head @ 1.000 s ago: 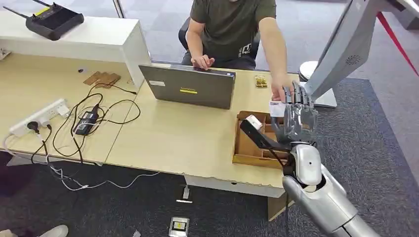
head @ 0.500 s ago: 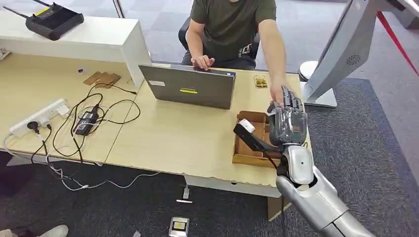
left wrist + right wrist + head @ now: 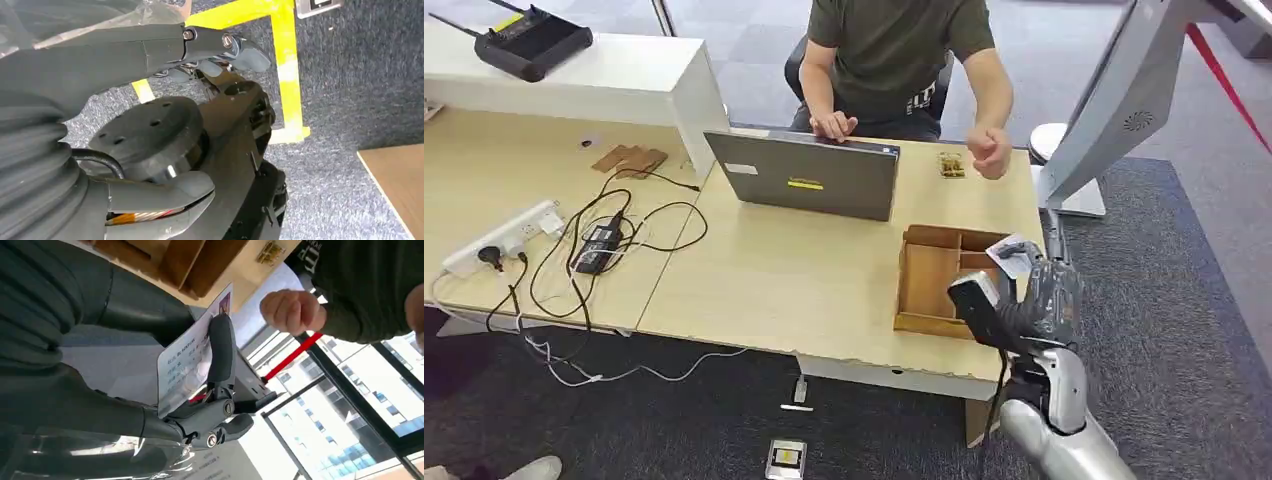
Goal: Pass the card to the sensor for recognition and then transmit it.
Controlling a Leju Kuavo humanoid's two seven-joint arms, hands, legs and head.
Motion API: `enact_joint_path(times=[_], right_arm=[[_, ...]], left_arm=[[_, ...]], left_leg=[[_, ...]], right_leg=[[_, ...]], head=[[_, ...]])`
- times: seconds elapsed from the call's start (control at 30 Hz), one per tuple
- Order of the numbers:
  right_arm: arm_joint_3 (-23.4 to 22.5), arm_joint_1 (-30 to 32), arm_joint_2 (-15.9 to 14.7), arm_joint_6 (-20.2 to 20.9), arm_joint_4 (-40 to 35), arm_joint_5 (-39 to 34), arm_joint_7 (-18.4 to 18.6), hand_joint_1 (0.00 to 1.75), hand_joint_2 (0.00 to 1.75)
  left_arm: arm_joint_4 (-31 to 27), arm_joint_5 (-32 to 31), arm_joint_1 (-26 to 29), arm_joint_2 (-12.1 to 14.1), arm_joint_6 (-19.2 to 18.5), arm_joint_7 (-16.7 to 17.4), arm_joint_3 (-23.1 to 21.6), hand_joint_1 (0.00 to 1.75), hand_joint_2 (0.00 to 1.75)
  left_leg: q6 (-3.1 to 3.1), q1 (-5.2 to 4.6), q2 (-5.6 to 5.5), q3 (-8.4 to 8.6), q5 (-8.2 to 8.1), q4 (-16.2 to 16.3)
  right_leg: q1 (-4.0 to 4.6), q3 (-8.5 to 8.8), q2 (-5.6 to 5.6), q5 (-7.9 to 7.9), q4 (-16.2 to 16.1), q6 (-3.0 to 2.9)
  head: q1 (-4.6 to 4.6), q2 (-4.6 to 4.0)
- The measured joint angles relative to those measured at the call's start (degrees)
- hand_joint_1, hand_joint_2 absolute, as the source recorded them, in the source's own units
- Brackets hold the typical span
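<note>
One card is sitting pinched in the right robot hand, above the near right corner of the bench.

Its printed face is showing in the right wrist view, clamped between a dark finger and the thumb side, with much of the card sticking out beyond the grasp. Just beside it is lying a wooden compartment tray; farther off, a person's closed hand is hovering over the bench, next to a laptop. Since the hold is looking shallow, the card is likely to twist or slip free during the swing toward the sensor, which I cannot pick out here. The left robot hand is hanging over the carpeted floor with nothing in it; whether its fingers are curled I cannot tell.
</note>
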Motion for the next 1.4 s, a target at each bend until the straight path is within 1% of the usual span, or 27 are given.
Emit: enact_joint_path(times=[0.17,0.23,0.33,0.4,0.53,0.6,0.67,0.83,1.17,1.4], right_arm=[[-4.51,6.76,-2.72,0.0,-6.77,0.42,0.96,1.75,1.75],[-5.91,8.74,-3.8,0.0,-8.73,-1.18,1.07,1.75,1.75],[-7.5,11.01,-4.46,0.0,-10.17,-2.77,0.09,1.75,1.75],[-7.85,12.19,-4.81,0.09,-10.21,-5.4,0.04,1.75,1.75],[-7.63,13.14,-5.31,0.48,-9.45,-10.04,-0.04,1.75,1.75],[-7.17,13.23,-5.38,1.77,-7.88,-14.59,0.04,1.75,1.75],[-6.67,13.23,-5.36,3.3,-6.81,-17.46,0.13,1.75,1.75],[-5.23,12.97,-5.27,6.58,-3.0,-22.62,0.35,1.75,1.75],[-3.13,11.75,-4.92,10.84,4.1,-28.92,-0.33,1.75,1.75],[-2.3,10.82,-4.96,10.86,6.75,-29.88,-0.55,1.75,1.75]], left_arm=[[0.09,1.12,1.25,0.79,0.39,-1.64,0.37,0.0,1.75],[0.11,1.62,1.56,0.98,0.61,-2.05,0.42,0.0,1.75],[0.11,2.27,1.81,1.12,1.22,-2.36,0.63,0.0,1.75],[0.11,2.67,1.91,1.09,1.71,-2.67,0.81,0.0,1.75],[0.11,3.35,1.98,1.09,2.08,-2.99,0.87,0.0,1.75],[0.11,3.52,1.97,1.05,2.14,-3.23,0.87,0.0,1.75],[0.11,3.72,2.0,1.03,2.19,-3.39,0.85,0.0,1.75],[0.09,4.33,1.99,0.9,2.19,-3.45,0.85,0.0,1.75],[0.09,4.59,1.94,0.87,1.29,-3.17,0.85,0.0,1.75],[0.11,4.68,1.91,0.9,1.14,-2.93,0.85,0.0,1.75]], left_leg=[[0.0,0.0,0.0,0.01,-0.01,-0.01],[0.0,0.0,0.0,0.01,-0.01,-0.01],[0.0,0.0,0.01,0.03,-0.01,-0.01],[0.0,0.0,0.01,0.03,-0.01,-0.01],[0.0,0.0,0.01,0.03,-0.01,-0.02],[0.0,0.0,0.02,0.02,-0.01,-0.02],[0.0,0.0,0.01,0.0,-0.01,-0.03],[0.0,0.0,0.01,-0.03,-0.01,-0.03],[0.0,0.0,0.01,-0.02,-0.01,-0.03],[0.0,0.0,0.02,0.01,-0.01,-0.02]], right_leg=[[0.0,0.0,0.0,-0.02,0.0,-0.01],[0.0,0.01,0.01,-0.02,0.0,-0.01],[0.0,0.02,0.01,-0.02,0.0,-0.02],[0.0,0.03,0.01,-0.02,0.0,-0.02],[0.0,0.02,0.01,-0.02,0.01,-0.02],[0.0,0.03,0.01,-0.02,0.01,-0.02],[0.0,0.01,0.01,-0.02,0.01,-0.02],[0.0,0.01,0.0,-0.02,0.01,-0.02],[0.0,0.01,0.0,-0.02,0.01,-0.02],[0.0,0.02,0.0,-0.02,0.01,-0.02]], head=[[0.0,0.0],[0.0,0.0],[0.0,0.0],[-0.02,0.0],[0.0,0.0],[0.02,0.0],[-0.02,0.0],[0.0,0.0],[-0.02,0.0],[0.0,0.0]])
